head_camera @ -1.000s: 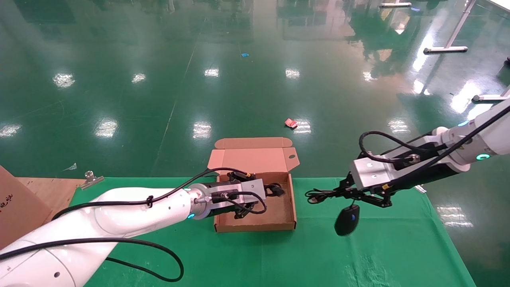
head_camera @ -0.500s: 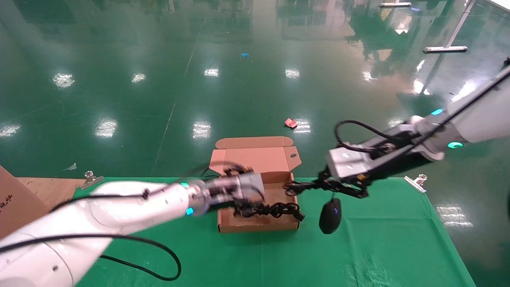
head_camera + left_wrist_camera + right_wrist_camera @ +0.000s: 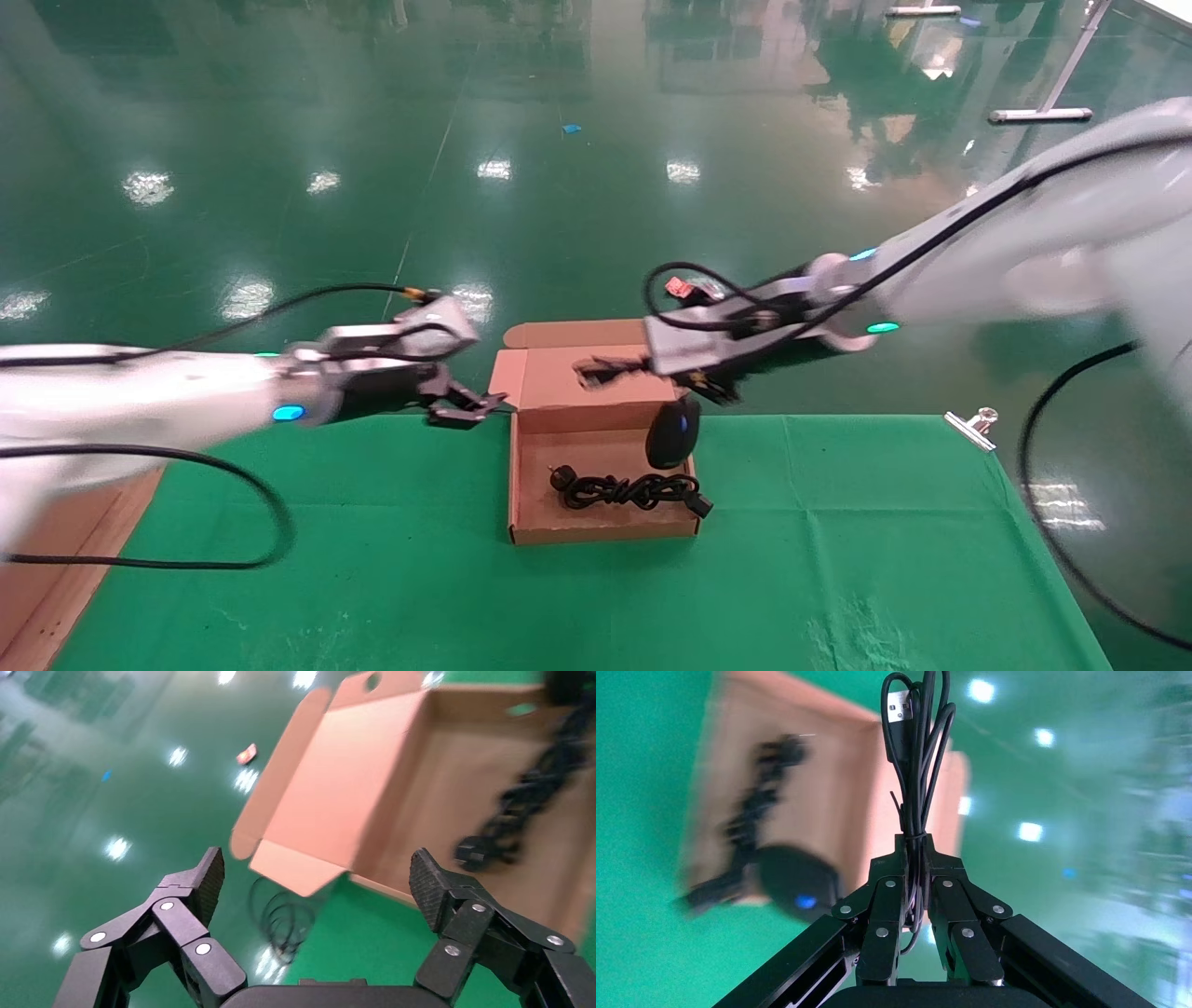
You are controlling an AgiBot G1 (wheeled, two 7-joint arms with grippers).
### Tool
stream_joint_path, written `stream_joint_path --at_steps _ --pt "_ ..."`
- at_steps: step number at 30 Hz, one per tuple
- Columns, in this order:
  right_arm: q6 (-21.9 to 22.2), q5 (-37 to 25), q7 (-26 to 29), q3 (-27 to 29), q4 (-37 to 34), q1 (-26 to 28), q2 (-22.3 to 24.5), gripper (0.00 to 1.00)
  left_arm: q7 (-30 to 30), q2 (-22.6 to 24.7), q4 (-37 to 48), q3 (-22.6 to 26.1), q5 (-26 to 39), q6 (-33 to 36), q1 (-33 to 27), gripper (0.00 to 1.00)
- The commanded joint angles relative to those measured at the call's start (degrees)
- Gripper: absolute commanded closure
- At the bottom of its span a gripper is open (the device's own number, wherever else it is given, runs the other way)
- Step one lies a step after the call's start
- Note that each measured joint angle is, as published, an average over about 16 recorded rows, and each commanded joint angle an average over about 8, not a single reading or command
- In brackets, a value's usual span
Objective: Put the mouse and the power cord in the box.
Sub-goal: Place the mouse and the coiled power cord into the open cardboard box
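Observation:
The brown cardboard box (image 3: 521, 503) stands open on the green cloth, its lid (image 3: 559, 377) raised at the back. The coiled black power cord (image 3: 633, 489) lies inside it; the left wrist view shows the power cord (image 3: 541, 783) blurred in the box (image 3: 393, 790). My right gripper (image 3: 694, 380) hangs over the box's back right corner, shut on the mouse's bundled thin cable (image 3: 916, 776). The black mouse (image 3: 672, 433) dangles below it, just above the box floor; it is the blurred mouse (image 3: 796, 881) in the right wrist view. My left gripper (image 3: 466, 405) is open and empty, left of the box.
Green cloth (image 3: 885, 559) covers the table to the right and front of the box. A metal clip (image 3: 970, 424) holds the cloth at the far right edge. A wooden surface (image 3: 56, 578) lies at the near left. A red scrap (image 3: 680, 287) lies on the floor behind.
My left gripper let go of the power cord in the box, opened and drew back to the left. My right gripper carried the hanging mouse leftward from beside the box to over its back right corner.

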Motion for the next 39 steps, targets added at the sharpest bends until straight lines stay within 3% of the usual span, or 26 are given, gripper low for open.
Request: stream_joint_path --at_steps 1,6,12,13,20,22,39 --pt "4.8 0.8 0.8 -0.1 3.7 -2.8 -0.3 1.00 1.9 -3.1 -0.8 -1.3 -2.0 5.2 -0.5 0.00" --pt "10.4 2.8 4.7 -5.3 10.7 -8.1 -0.4 1.00 7.1 -9.1 -1.6 -4.0 -6.3 14.7 0.1 0.00" --pt "14.1 4.5 9.4 -12.6 14.6 -11.6 -0.2 1.00 9.2 -12.4 -1.1 -5.7 -9.1 19.0 1.5 0.00" --pt "14.6 4.7 10.0 -13.7 14.9 -12.0 -0.2 0.96 9.4 -12.6 -1.2 -5.9 -9.5 19.3 1.8 0.00" --pt "17.4 6.5 13.3 -18.3 16.1 -13.5 -0.1 0.12 9.6 -13.4 -1.2 -7.2 -12.0 21.1 4.1 0.00" --pt "17.8 6.8 13.6 -18.7 16.3 -13.8 -0.1 0.00 9.5 -13.5 -1.2 -7.4 -12.4 21.5 4.4 0.00" --pt "17.1 6.3 13.0 -17.9 15.8 -13.3 0.0 0.00 9.7 -13.1 -1.2 -7.1 -11.8 20.6 3.9 0.00"
